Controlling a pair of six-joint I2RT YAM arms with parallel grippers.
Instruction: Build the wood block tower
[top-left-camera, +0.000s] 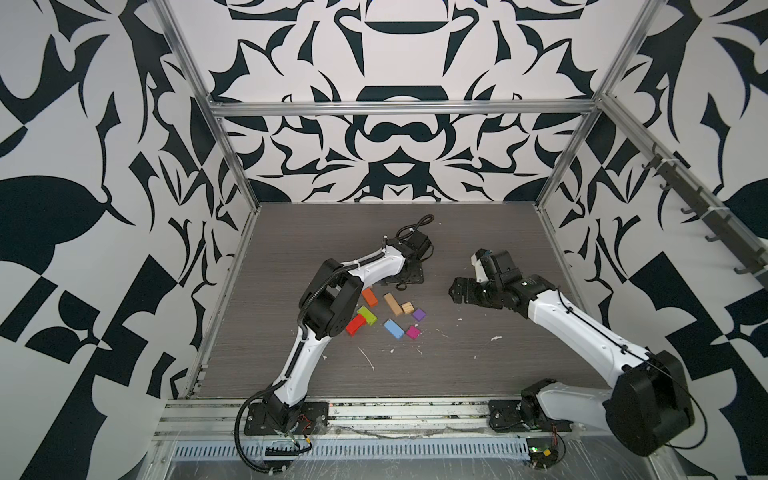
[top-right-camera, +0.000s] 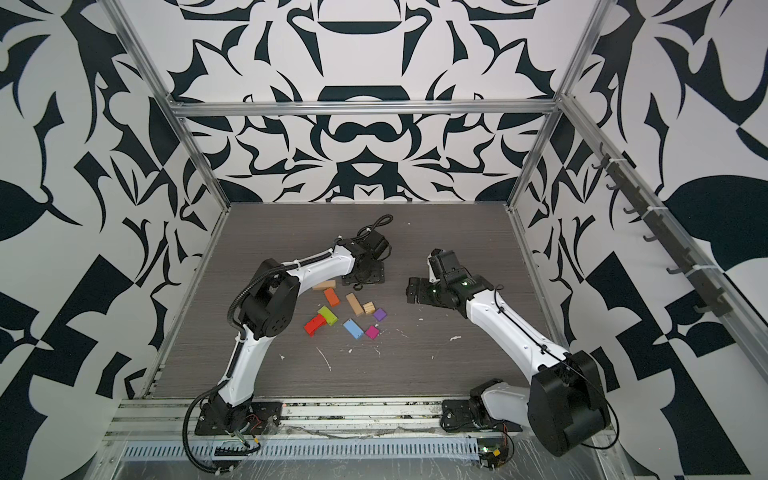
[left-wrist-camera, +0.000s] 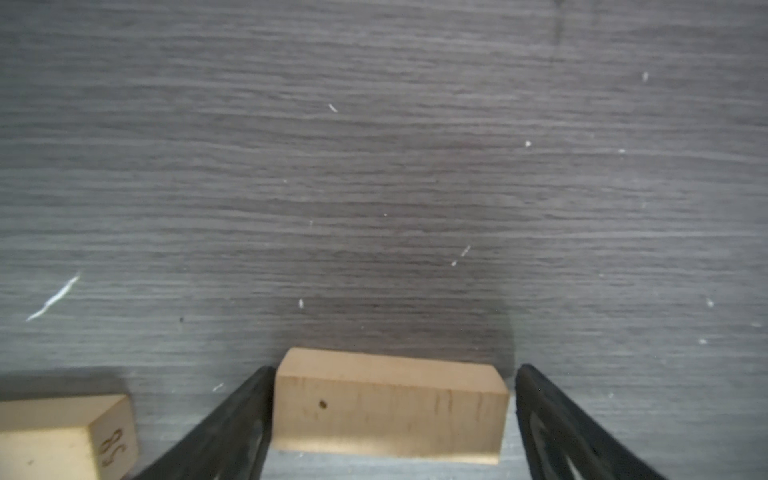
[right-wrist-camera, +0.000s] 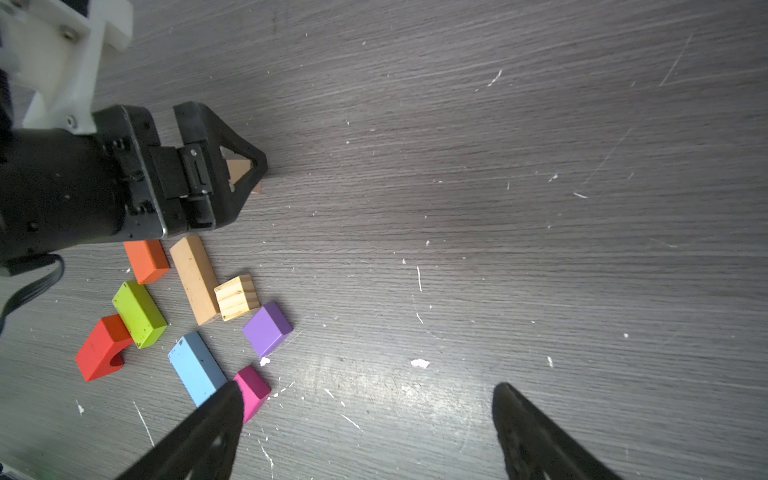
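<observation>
A: The left gripper is down at the table with its jaws spread either side of a tan block. One finger sits right at the block's end. The opposite one leaves a slit of table showing before the wood, so nothing is clamped.

B: And the block itself?

A: It lies flat on the table, crosswise between the fingers. A second tan block, with a burnt mark on its end, lies just outside the gripper and apart from it.

B: Where are the other wood blocks?

A: They lie in a loose patch near the left gripper, on the side toward the front rail. There is an orange block, then a long tan block with a striped cube against its side. Beyond those lie a purple cube, a blue block and a magenta cube. The lime block touches the red arch block; I cannot tell whether it rests on it.

B: The other hand?

A: The right gripper hangs spread and empty above bare table, to the right of the patch.

B: Room to move?

A: There is wide bare table behind the left gripper up to the back wall. More lies between the patch and the right arm, plus a strip before the front rail. The left elbow overhangs the patch's left side.
</observation>
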